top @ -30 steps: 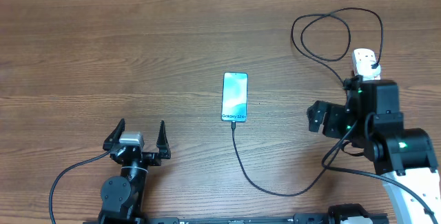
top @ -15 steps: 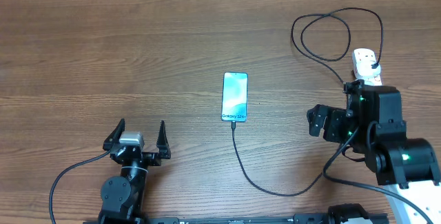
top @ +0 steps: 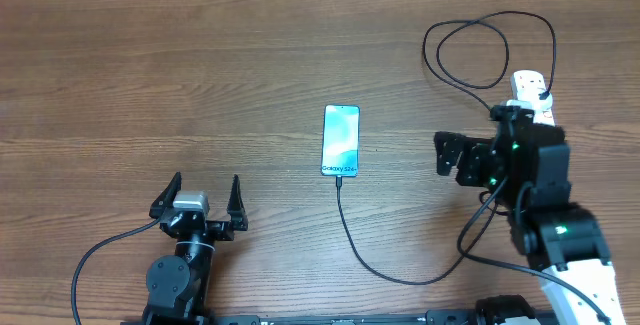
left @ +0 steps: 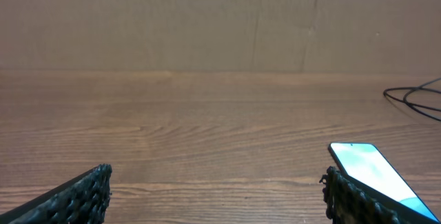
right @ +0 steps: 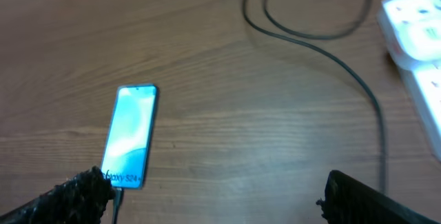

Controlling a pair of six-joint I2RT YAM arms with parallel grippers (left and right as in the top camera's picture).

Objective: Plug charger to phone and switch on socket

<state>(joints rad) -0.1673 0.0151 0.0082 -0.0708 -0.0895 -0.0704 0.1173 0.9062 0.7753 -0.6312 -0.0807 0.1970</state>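
- left claw (top: 205, 180): jaws wide apart, nothing between them. Parked high over the table (top: 150, 65) at the near edge, well away from the work. Looks idle.
- right claw (top: 445, 155): jaws wide apart and empty, hanging over bare wood. In its wrist view only wood lies between the fingers (right: 79, 189).
- Galaxy S24 phone (top: 341, 141): lies flat with the screen lit, ahead of the right claw and toward its left finger (right: 131, 136). It is ahead and off to the right of the left claw (left: 372, 172). Neither claw touches it.
- charger cable (top: 360, 245): its tip meets the phone's text end, so it looks plugged in; the joint is too small to confirm. The slack runs past and under the right arm, then loops beyond the claw (right: 310, 41).
- power strip (top: 530, 87): farthest out, ahead of the right claw past its right finger (right: 417, 41). The cable's black plug (top: 541, 92) sits in it. On or off cannot be told.
- Judgement: the plugging step looks done and switching the strip remains. The right claw is nearer the strip, so that step likely falls to it.
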